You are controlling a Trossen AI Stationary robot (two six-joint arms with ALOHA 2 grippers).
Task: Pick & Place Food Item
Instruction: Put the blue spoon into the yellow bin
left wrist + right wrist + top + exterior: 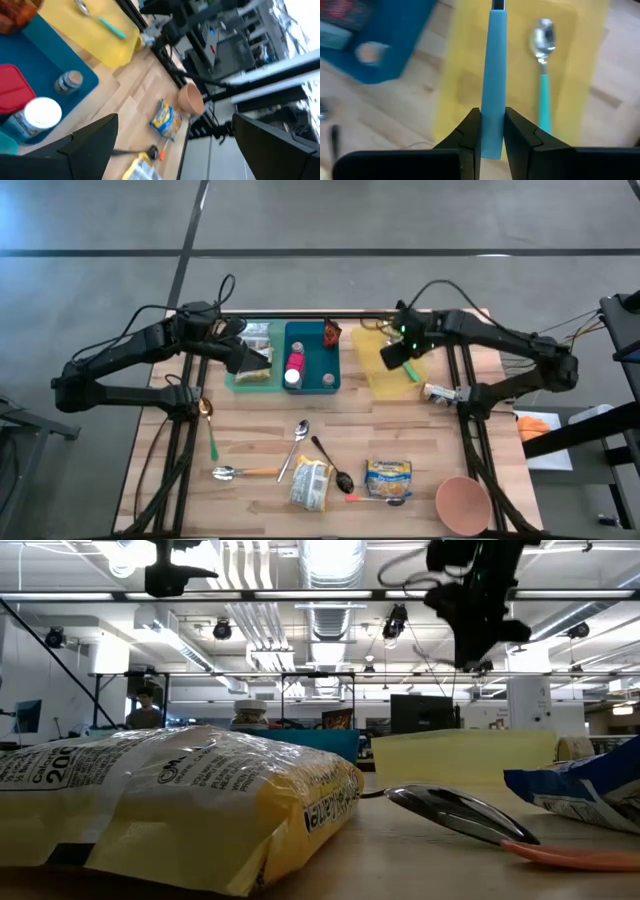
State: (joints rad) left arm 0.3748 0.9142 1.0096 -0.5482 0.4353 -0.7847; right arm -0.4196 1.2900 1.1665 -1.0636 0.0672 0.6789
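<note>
My right gripper (pixel 394 356) hangs over the yellow tray (pixel 386 377) at the far right, shut on a light-blue-handled utensil (pixel 493 75) whose head is out of the wrist view. A teal-handled spoon (pixel 543 70) lies on that tray. My left gripper (pixel 246 358) stands open above the green tray (pixel 252 376) with nothing between its fingers (pixel 90 145). Two food packets lie flat near the table's front: a yellow one (pixel 311 483) and a blue one (pixel 389 477). A red-lidded container and a white-capped jar stand in the blue tray (pixel 322 360). My right gripper pinches the light-blue handle near its free end (pixel 493 131) between its two fingers. The fingers point steeply down, and the handle lies across them. The utensil sticks out sideways from the fingers, clear of the yellow tray (pixel 465 75).
Several spoons (pixel 297 442) lie scattered on the wooden table between the trays and the packets. A pink bowl (pixel 463 502) stands at the near right corner. A green-handled utensil (pixel 211 435) lies at the left. A small jar (pixel 69 81) stands in the blue tray.
</note>
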